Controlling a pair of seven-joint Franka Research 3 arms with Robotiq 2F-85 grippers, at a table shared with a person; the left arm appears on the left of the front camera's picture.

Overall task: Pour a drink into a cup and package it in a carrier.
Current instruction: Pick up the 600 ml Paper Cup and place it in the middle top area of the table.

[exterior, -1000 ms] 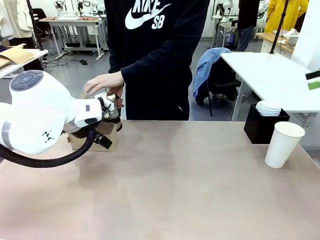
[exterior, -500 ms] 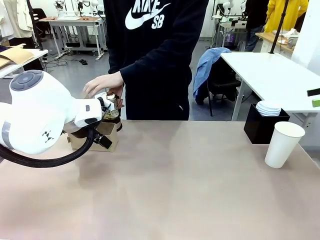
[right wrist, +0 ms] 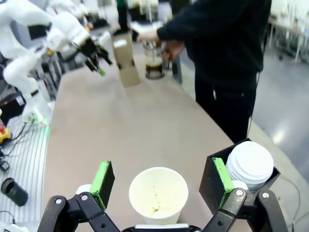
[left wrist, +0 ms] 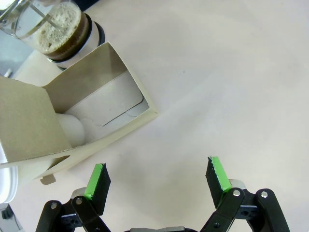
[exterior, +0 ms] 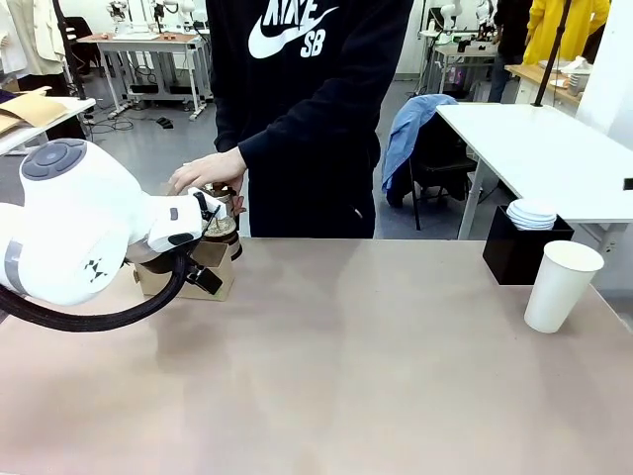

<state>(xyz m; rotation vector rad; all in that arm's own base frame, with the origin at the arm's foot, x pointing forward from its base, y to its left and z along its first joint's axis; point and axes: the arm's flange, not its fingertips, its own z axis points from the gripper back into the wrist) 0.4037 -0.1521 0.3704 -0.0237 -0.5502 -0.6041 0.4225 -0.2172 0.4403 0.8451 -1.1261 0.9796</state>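
Both grippers stand wide open, holding nothing. The left gripper (left wrist: 158, 178) hangs over bare table just beside the carrier (left wrist: 91, 113). The coffee jar (left wrist: 57, 28) sits just beyond the carrier's corner, with the person's hand (exterior: 206, 168) over its top. I'd worry that a reach for the jar now clips that hand or shoves the light cardboard aside. The right gripper (right wrist: 161, 180) hovers off to the side of the empty cup (right wrist: 158, 194), well apart from the jar. Too hard a squeeze there could crumple the paper.
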